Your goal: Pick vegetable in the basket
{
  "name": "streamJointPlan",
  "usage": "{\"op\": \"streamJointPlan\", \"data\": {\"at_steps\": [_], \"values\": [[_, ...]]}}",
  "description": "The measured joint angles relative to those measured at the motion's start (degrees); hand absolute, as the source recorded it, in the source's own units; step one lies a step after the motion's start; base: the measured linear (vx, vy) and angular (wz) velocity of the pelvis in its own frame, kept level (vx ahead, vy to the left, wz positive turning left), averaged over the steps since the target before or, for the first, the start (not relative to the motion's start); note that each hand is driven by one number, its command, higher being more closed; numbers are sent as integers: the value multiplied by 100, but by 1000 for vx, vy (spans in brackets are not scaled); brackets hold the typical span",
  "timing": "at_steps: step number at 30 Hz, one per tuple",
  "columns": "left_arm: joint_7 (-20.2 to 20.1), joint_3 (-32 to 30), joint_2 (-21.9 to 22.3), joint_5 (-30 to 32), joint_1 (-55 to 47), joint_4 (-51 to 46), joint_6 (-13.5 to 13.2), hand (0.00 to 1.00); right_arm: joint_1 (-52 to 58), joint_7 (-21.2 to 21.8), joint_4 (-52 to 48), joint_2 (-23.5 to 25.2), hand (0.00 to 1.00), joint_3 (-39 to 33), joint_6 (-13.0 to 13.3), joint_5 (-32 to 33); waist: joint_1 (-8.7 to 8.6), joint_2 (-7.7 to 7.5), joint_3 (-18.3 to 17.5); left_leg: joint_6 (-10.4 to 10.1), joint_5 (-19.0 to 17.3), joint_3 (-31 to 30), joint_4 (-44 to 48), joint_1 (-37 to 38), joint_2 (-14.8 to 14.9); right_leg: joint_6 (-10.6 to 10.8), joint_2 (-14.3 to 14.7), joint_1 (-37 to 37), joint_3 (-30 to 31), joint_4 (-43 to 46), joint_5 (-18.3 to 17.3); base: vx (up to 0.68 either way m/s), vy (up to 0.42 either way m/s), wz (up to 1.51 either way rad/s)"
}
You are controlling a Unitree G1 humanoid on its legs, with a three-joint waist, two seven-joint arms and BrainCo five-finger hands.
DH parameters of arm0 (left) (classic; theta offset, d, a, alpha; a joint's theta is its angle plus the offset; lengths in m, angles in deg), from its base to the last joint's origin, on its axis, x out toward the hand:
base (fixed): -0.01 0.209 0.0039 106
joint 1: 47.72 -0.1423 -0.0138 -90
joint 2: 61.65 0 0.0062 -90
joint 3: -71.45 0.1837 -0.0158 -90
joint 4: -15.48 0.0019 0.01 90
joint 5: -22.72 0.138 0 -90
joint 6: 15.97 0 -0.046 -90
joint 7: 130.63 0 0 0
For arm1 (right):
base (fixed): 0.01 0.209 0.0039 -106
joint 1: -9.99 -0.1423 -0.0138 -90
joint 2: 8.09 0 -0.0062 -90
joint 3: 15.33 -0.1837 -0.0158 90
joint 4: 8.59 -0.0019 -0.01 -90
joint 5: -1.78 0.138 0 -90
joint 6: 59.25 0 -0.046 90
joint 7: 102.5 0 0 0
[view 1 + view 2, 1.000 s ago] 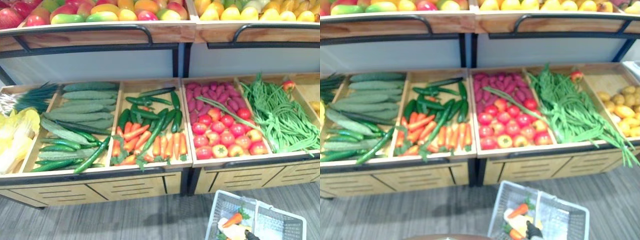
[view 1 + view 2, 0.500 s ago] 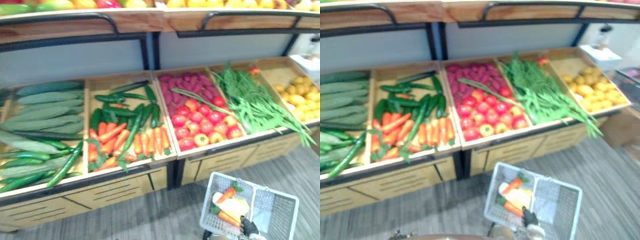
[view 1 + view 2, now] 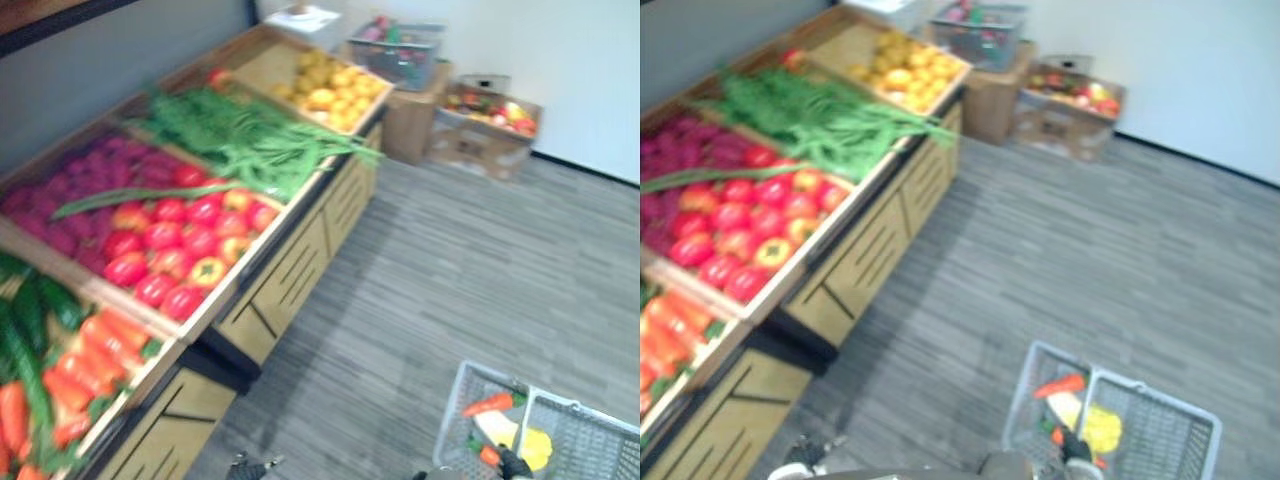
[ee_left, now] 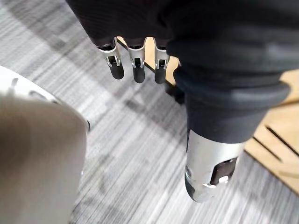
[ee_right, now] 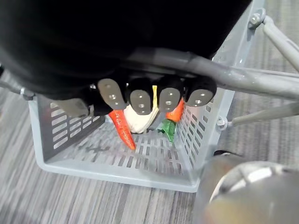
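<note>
Right wrist view, first entry: the right hand [image 5: 140, 97] has its fingers curled over the grey handle [image 5: 243, 77] of the basket [image 5: 65, 140], wrapped round the bar so that the basket hangs below the palm as a carried load. Contents, seen past the fingers: one carrot [image 5: 122, 131] slanting across the slotted base, a second orange piece [image 5: 175, 112] against the far wall, a pale vegetable [image 5: 140, 122] between them, and a green leaf [image 5: 168, 129] beside it. The task's vegetables therefore lie inside the basket, loose, none of them in a hand. Second entry: the left hand [image 4: 135, 70] has straight, slightly parted fingers and holds nothing. It hangs over the grey plank floor [image 4: 131, 154], judged idle because the load needs one hand only. Third entry, left eye view: the basket sits low at the right with a yellow item [image 3: 536, 448] in it, well apart from the wooden display stand [image 3: 300, 262]. Stand compartments, from near to far: loose carrots [image 3: 95, 355], red tomatoes [image 3: 165, 240] with purple produce [image 3: 60, 195] behind them, green beans [image 3: 250, 140] spilling over the front edge, and yellow produce [image 3: 325, 88]. Beyond these a cardboard box [image 3: 490, 120] rests against the wall. Judged stage: goods collected, basket in transit.
</note>
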Motion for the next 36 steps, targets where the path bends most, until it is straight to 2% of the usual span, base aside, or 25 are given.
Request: {"op": "streamJointPlan", "data": {"at_steps": [2,4,5,6,7,8,9,10,11,12,13,14,15,16,18,20,21,22,25,28,31,35,36], "values": [[3,36,89,42,114,101,1,0,31,1,10,-24,100,20,-39,0,-23,14,-21,-2,126,89,366,46,203,-1,190,79,129,-410,-1,-30,-221,-103],[12,42,139,48,195,110,2,0,103,6,9,1,100,80,-21,-3,-83,32,-42,33,209,1,951,9,591,-1,397,224,177,-775,0,-39,-154,-52],[35,47,142,53,207,104,2,0,138,8,10,47,100,203,-5,1,-210,84,-79,-9,308,-178,1426,-32,862,-5,527,359,168,-1003,2,-36,-147,-30],[70,49,143,53,193,103,3,0,158,12,17,86,100,328,0,2,-272,38,-57,-42,523,-305,2080,-119,1233,-22,612,512,253,-1164,11,-27,-137,-27],[82,50,158,54,179,100,7,0,162,9,13,91,100,348,1,1,-274,-24,-18,-54,652,-436,2407,-220,1370,-33,612,562,333,-1199,4,-7,-69,-32],[95,115,159,54,207,71,-7,0,146,-7,9,77,100,363,-7,0,-267,-37,-11,-464,36,-784,2416,-460,1281,-35,487,565,480,-1163,3,-7,23,-28],[100,167,158,55,207,35,-18,0,102,-16,13,28,100,374,-15,0,-270,-86,19,-467,-211,-1124,2170,-645,1014,-34,358,549,607,-1103,3,-41,127,-60],[131,167,109,56,204,-103,-78,0,17,-36,12,2,100,398,-14,-9,-119,-182,86,-377,-273,-2089,1598,-922,405,-32,149,520,973,-1048,4,-38,116,-66],[134,167,97,56,182,-143,-90,0,-17,-40,22,-2,100,411,-16,-12,-75,-199,96,-373,-276,-2327,1459,-959,253,-25,110,501,1071,-1031,9,-63,160,-120],[154,151,68,55,87,-186,-129,0,-89,-40,59,-17,100,522,-15,-16,67,-215,108,-376,-275,-3391,886,-1071,-284,70,26,435,1458,-979,66,-45,194,-140],[195,76,115,10,-12,-228,-139,0,-156,-24,83,-36,100,626,6,-29,117,-86,116,-315,89,-4286,258,-1021,-645,197,110,418,1741,-1019,141,-53,260,-155],[218,66,128,14,-37,-242,-146,0,-180,-3,91,-89,100,677,31,-44,166,11,132,-290,185,-4581,154,-1001,-690,250,243,391,1876,-1086,169,-16,268,-135],[233,79,74,50,-41,-240,-140,0,-207,27,96,1,100,799,111,-52,182,50,122,-393,37,-5031,135,-928,-830,401,236,373,2107,-1297,268,9,218,-94],[233,111,5,46,-21,-252,-173,0,-244,25,92,79,100,886,207,-51,145,-79,193,-399,33,-5449,212,-1008,-1009,371,191,327,2315,-1421,330,-21,210,-69],[238,17,-31,47,15,-252,-249,0,-261,50,89,22,100,922,304,-57,181,-157,281,-460,-45,-5896,288,-1041,-1204,390,118,309,2537,-1539,488,-90,179,-31],[248,-92,-17,129,-27,-232,-242,0,-276,46,89,-4,100,922,320,-64,188,-76,244,-386,-278,-5837,81,-978,-1171,511,158,233,2581,-1672,584,-85,120,-23],[256,-102,0,260,-60,-224,-234,0,-289,47,92,-68,100,919,335,-83,186,114,239,-293,-562,-5741,-187,-895,-1059,517,287,228,2578,-1745,679,-69,82,-16],[256,-128,3,316,-69,-189,-210,0,-307,43,96,-57,100,907,331,-135,229,110,251,-292,-555,-5693,-225,-922,-1068,473,288,245,2624,-1915,821,-66,68,-19],[256,-109,-5,503,-232,-122,-122,0,-239,34,92,-45,100,910,321,-175,280,136,225,-301,-510,-5545,-377,-805,-1075,566,284,255,2701,-2020,949,-30,-3,-25],[272,51,-24,716,-238,-119,-118,0,-124,26,-48,-2,100,928,317,-123,253,88,214,-348,-261,-5543,-825,-591,-1111,566,282,234,2638,-1965,950,33,-46,4],[312,227,-58,737,-205,-124,-122,0,-109,19,-157,26,100,951,297,-94,253,54,230,-362,-177,-5493,-995,-505,-1106,546,285,155,2567,-1813,934,42,-32,-7],[347,446,-133,724,-172,-130,-125,0,-25,22,-405,61,100,1005,250,-100,317,-22,243,-355,-172,-5264,-1055,-280,-1116,452,223,-87,2520,-1073,767,-13,24,-21],[339,505,-198,720,-174,-133,-128,0,34,25,-487,132,100,1005,255,-99,313,-104,233,-352,-171,-5278,-1060,-203,-1139,463,155,-158,2525,-748,645,-47,29,14]]}}
